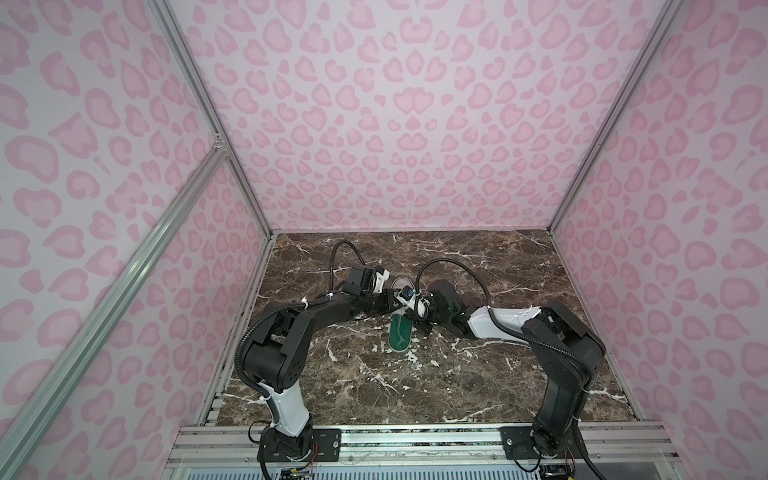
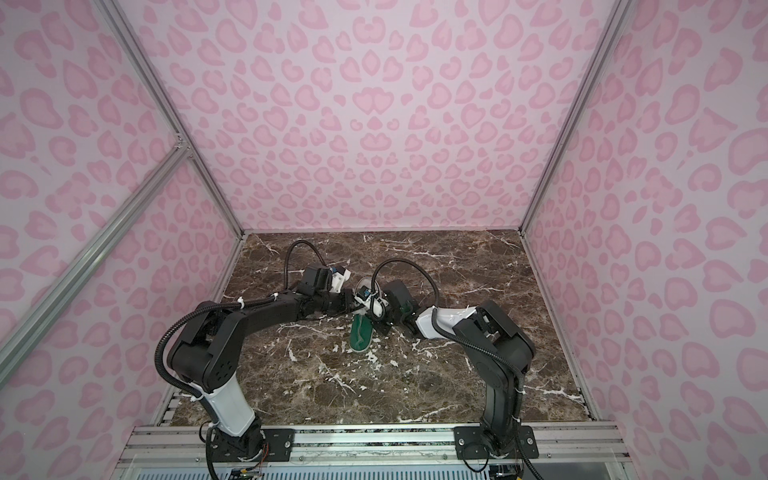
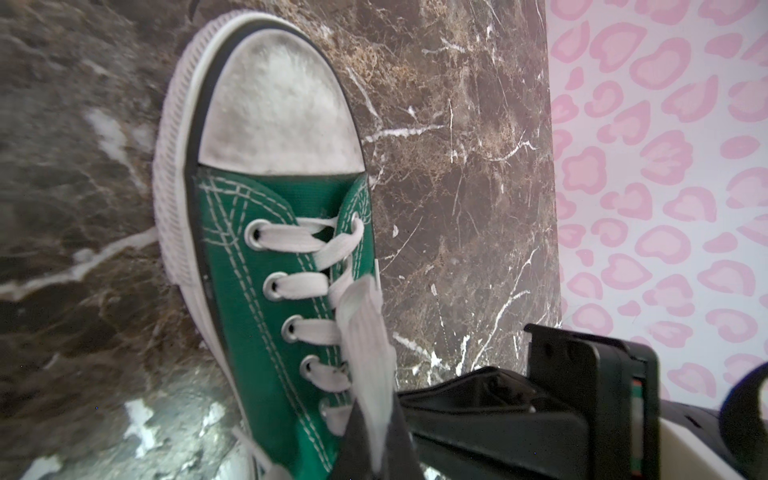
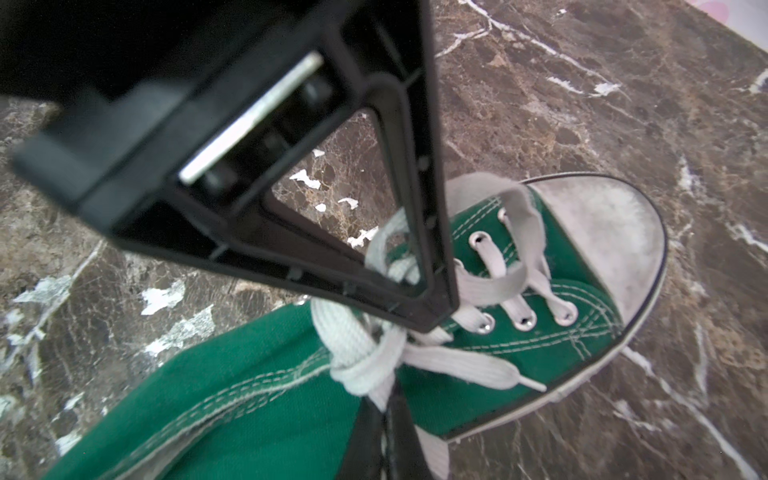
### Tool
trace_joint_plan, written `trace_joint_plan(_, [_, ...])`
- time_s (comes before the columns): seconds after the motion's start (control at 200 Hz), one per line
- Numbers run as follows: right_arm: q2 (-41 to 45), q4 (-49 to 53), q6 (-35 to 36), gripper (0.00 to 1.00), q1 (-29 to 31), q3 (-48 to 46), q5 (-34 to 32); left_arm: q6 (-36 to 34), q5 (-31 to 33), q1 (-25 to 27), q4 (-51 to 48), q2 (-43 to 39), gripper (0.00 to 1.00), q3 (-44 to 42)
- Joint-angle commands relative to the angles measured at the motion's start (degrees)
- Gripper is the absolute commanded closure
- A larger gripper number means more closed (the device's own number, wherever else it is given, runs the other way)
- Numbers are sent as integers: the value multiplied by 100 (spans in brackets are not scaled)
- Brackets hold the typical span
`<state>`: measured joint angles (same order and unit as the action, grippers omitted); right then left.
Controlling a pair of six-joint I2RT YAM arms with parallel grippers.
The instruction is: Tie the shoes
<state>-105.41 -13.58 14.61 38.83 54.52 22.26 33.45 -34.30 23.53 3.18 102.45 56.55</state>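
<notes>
**A:** Where is your shoe?

**B:** Your shoe [image 1: 400, 332] lies on the brown marble table [image 1: 457, 374], about midway between left and right. Its white toe cap [image 3: 274, 108] points at the far wall and its open heel faces the near edge. It rests flat on its sole.

**A:** And your left gripper?

**B:** Your left gripper [image 3: 370, 432] reaches in from the left, above the rows of eyelets. Its fingertips are pressed together on a flat white lace [image 3: 361, 332], which rises from the shoe into the pinch. In the right wrist view, one of its fingers [image 4: 419, 208] hangs right over the tongue.

**A:** Your right one?

**B:** Your right gripper [image 4: 386, 432] comes in from the right, and its fingers are closed tight on a lace too. It grips just beside the knot [image 4: 357, 370], so your two grippers sit close together over the shoe.

**A:** How do the laces look?

**B:** You have a loose knot at the top of the eyelets, on the heel side. One lace end [image 4: 478, 370] lies flat across the green canvas. A loop [image 4: 511, 232] arches over the eyelets toward the toe cap. The left finger hides part of the knot, so you cannot tell whether it is a full bow
</notes>
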Motion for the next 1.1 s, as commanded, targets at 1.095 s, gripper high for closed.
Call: trace_joint_plan(1.095, [103, 308, -274, 100, -68, -256, 59, 257, -262, -200, 1496, -368, 97, -637])
